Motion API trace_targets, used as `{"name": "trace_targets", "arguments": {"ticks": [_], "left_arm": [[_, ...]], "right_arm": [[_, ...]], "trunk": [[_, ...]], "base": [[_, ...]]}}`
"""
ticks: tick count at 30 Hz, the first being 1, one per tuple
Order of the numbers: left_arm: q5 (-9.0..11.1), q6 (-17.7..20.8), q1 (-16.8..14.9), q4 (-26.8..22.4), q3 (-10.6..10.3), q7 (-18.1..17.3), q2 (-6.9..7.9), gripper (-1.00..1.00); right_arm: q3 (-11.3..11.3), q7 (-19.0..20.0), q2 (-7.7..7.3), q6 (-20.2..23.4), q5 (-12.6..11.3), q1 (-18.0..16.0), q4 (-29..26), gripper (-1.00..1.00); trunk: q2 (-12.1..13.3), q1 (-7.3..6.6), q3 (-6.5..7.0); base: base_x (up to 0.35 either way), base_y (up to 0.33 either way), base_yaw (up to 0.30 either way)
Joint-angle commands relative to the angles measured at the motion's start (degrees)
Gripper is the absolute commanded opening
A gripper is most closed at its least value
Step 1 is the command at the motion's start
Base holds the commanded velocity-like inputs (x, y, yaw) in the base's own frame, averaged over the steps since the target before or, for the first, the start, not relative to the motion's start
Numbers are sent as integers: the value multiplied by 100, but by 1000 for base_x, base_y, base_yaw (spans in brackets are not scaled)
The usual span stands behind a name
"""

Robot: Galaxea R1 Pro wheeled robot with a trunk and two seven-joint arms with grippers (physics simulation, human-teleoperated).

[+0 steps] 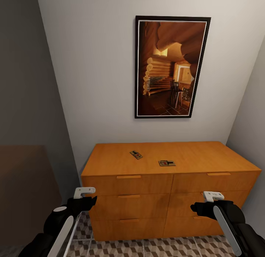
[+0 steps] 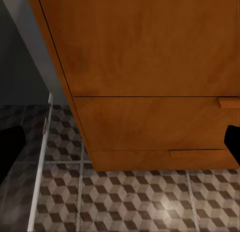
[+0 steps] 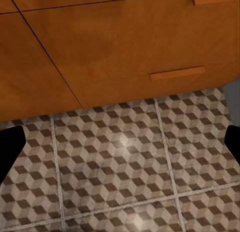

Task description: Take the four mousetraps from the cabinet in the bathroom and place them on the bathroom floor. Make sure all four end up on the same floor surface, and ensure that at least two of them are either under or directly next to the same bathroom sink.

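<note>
Two mousetraps (image 1: 136,154) (image 1: 166,163) lie apart on the cabinet (image 1: 206,157) top; left gripper (image 1: 86,196) and right gripper (image 1: 207,201) hang low before its drawer fronts over the bathroom floor (image 3: 125,172), palms forward, jaws apparently spread, empty.

No legible text (anywhere)

Observed: 2 mousetraps (image 1: 136,154) (image 1: 166,163), 1 cabinet (image 1: 206,157) with 6 drawer fronts, 1 framed picture (image 1: 171,67), 2 grippers (image 1: 86,195) (image 1: 209,200).
</note>
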Motion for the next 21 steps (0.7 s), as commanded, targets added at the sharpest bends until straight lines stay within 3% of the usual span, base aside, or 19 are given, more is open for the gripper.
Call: {"name": "trace_targets", "arguments": {"ticks": [1, 11, 21], "left_arm": [[60, 31, -5, -9, -12, 56, 5, 100], [54, 410, -4, -21, -68, 53, -13, 100], [45, 545, -4, -27, -505, 60, -29, 100]], "right_arm": [[-6, -56, -2, 19, -62, -4, -10, 100], [-108, -54, -3, 19, -62, -4, -132, 100], [-131, -56, -3, 19, -62, -4, -180, 100]], "trunk": [[-4, 0, -7], [-4, 0, -7], [-4, 0, -7]], "base": [[0, 0, 0], [0, 0, 0], [-5, 0, 0]]}}
